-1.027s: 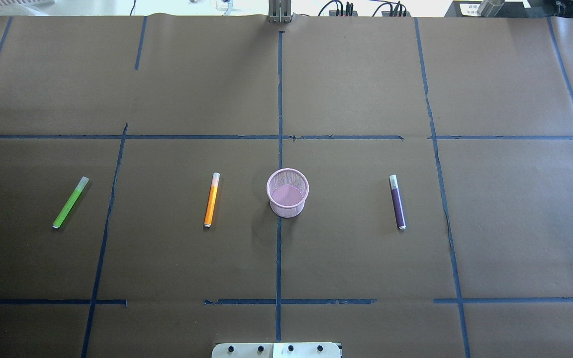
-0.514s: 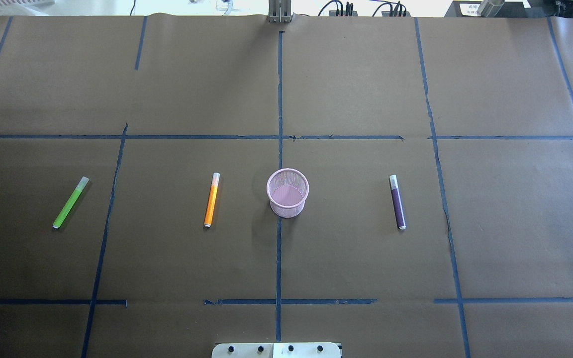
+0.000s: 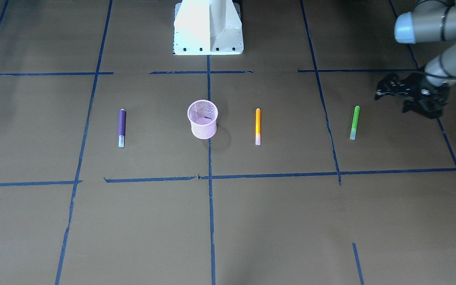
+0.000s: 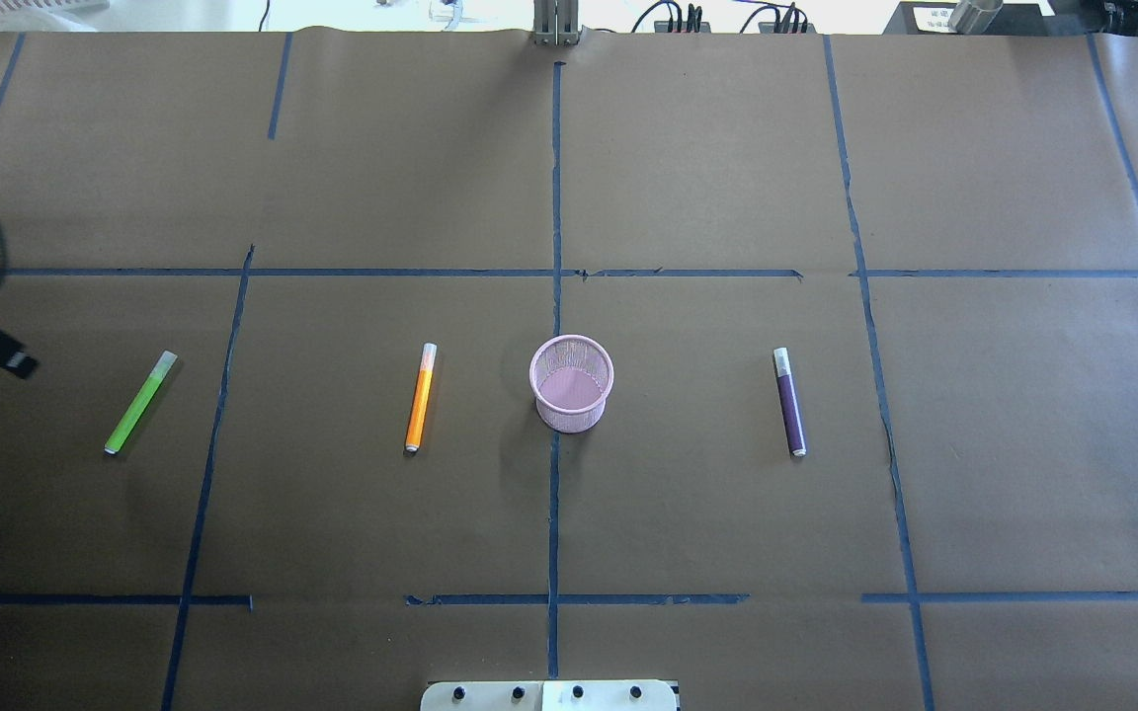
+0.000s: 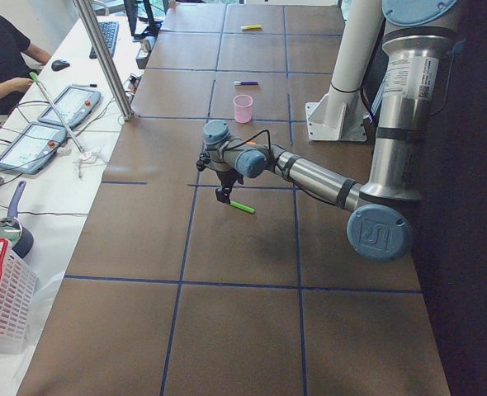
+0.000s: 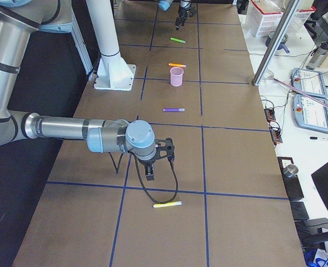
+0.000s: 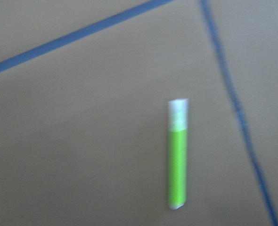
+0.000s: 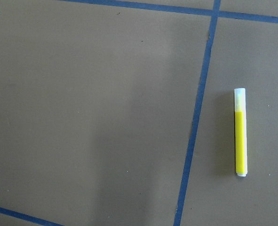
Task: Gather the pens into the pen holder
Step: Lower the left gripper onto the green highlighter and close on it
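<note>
The pink mesh pen holder (image 4: 571, 383) stands upright at the table's middle. An orange pen (image 4: 420, 397) lies to its left and a purple pen (image 4: 789, 400) to its right. A green pen (image 4: 140, 403) lies far left. My left gripper (image 3: 390, 102) hovers just beside the green pen (image 3: 354, 122), looks open and holds nothing. Its wrist view shows the green pen (image 7: 177, 160) below. My right gripper (image 6: 151, 173) hangs above the table near a yellow pen (image 6: 167, 204); it is open. Its wrist view shows the yellow pen (image 8: 240, 139).
Blue tape lines divide the brown paper-covered table. The robot's white base (image 3: 208, 27) stands at the near edge. Beyond the far edge are a metal post (image 5: 103, 62), control tablets (image 5: 29, 144) and a white basket (image 5: 0, 297).
The left gripper has come into the overhead view at its left edge, near the green pen. The pens and the pen holder have not moved.
</note>
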{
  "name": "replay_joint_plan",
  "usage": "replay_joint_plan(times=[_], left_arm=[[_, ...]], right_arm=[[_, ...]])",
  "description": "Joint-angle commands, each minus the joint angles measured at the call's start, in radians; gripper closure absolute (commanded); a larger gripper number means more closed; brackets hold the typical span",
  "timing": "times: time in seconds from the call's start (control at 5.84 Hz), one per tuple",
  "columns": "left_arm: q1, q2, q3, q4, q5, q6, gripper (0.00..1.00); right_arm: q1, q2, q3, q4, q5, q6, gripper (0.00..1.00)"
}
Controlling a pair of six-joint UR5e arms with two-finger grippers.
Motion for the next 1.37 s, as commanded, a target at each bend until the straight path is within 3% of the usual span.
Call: replay_joint_plan(times=[0.0,0.34,1.2], left_arm=[[0.034,-0.022,0.058,-0.006,0.051,-0.011,0.03],[0.059,-0.098,0.144,-0.004,0.048,-0.012,0.03],[0.097,-0.105,0.183,-0.006,0.051,-0.011,0.30]], right_arm=[[-0.005,-0.008,-0.004,-0.004,-0.008,-0.008,0.00],[-0.005,-0.009,-0.010,-0.001,-0.012,-0.010,0.00],[-0.023,-0.006,-0.033,-0.001,-0.011,0.001,0.00]])
